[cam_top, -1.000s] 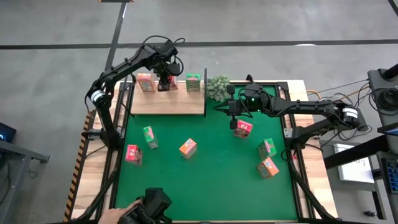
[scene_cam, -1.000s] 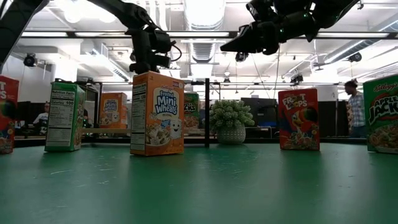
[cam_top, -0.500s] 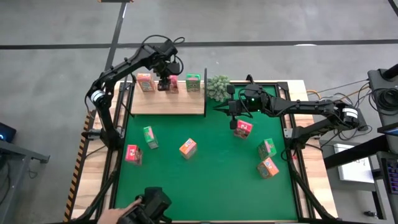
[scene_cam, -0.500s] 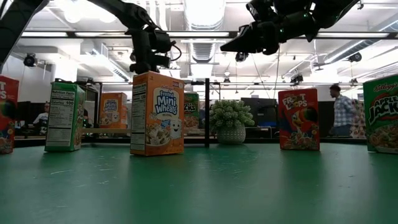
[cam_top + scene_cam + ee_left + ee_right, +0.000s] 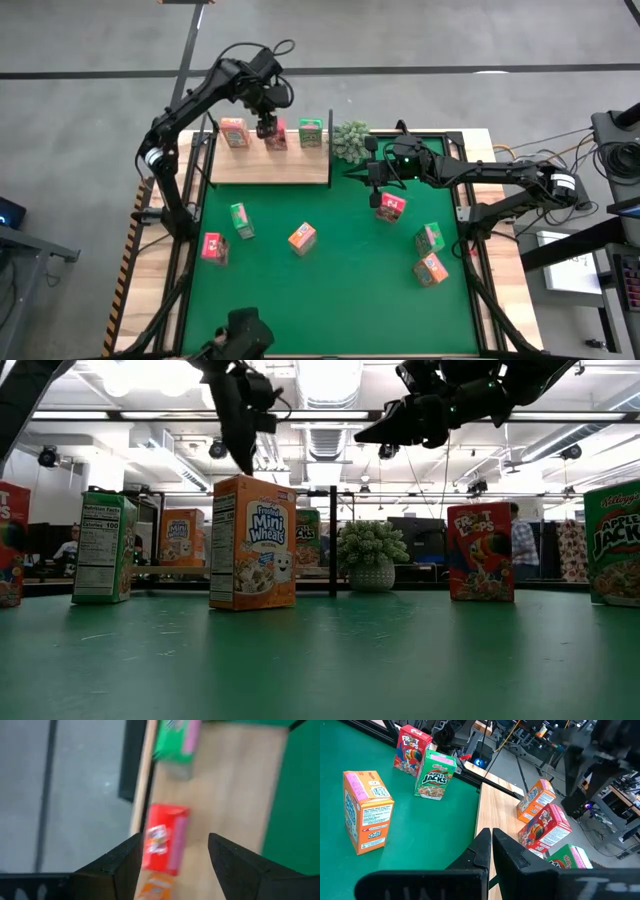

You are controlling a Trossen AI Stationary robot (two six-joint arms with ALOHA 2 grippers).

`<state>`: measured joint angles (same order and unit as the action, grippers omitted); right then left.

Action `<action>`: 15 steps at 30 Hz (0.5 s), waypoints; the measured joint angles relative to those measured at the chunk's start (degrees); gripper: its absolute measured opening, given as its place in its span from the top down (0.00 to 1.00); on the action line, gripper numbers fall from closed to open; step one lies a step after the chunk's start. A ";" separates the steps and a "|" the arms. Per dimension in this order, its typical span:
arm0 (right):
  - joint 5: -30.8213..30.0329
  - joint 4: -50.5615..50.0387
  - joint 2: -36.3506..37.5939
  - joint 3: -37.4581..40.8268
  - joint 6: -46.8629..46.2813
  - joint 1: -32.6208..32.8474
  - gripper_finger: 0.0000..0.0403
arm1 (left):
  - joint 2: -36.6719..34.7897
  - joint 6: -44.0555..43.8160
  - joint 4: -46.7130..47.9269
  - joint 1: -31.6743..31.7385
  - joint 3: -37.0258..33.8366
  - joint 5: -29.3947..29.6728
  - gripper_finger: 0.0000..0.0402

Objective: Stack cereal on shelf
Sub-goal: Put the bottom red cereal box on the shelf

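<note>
Hovering above the shelf (image 5: pixel 270 165) at the mat's (image 5: pixel 330 290) eleven o'clock corner, the left gripper (image 5: pixel 266 124) is holding its fingers spread and empty over a red cereal box (image 5: pixel 277 137), apparently just released there. An orange box (image 5: pixel 233 131) and a green box (image 5: pixel 311 132) are standing either side of it, forming a row along the shelf's far edge, presumably leaving room for more. The right gripper (image 5: pixel 371 175) is waiting at about one o'clock, fingers pressed together, beside the plant (image 5: pixel 351 140). Six boxes are lying scattered on the mat, among them an orange one (image 5: pixel 302 238) near centre.
</note>
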<state>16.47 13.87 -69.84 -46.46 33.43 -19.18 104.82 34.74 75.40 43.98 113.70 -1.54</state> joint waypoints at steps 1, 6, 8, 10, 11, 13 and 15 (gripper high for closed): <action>0.00 0.00 0.00 0.00 -0.01 0.00 0.98 | -0.17 -0.62 0.33 -0.53 0.44 -1.35 0.50; 0.00 -0.20 0.00 0.00 -0.02 0.00 0.98 | -2.66 -5.51 0.42 -4.49 -0.71 -3.68 0.56; 0.00 -0.21 0.00 0.00 -0.02 0.00 0.98 | -4.28 -8.25 -0.32 -6.94 -2.41 -3.71 0.58; 0.00 -0.20 0.00 0.00 -0.03 0.00 0.98 | -6.59 -11.16 -2.34 -9.88 -5.15 -3.72 0.60; 0.00 -0.20 0.00 0.00 -0.17 0.00 0.98 | -7.92 -12.59 -3.42 -11.47 -6.88 -3.76 0.60; 0.02 -0.17 0.00 0.00 -0.54 0.00 0.98 | -10.92 -15.23 -5.72 -14.67 -11.06 -3.80 0.61; 0.00 -0.17 0.00 0.00 -0.90 0.00 0.98 | -14.28 -18.26 -8.53 -17.95 -16.16 -3.79 0.61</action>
<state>16.47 13.69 -69.84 -46.46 32.53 -19.18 90.54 16.48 66.88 26.03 97.54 -5.34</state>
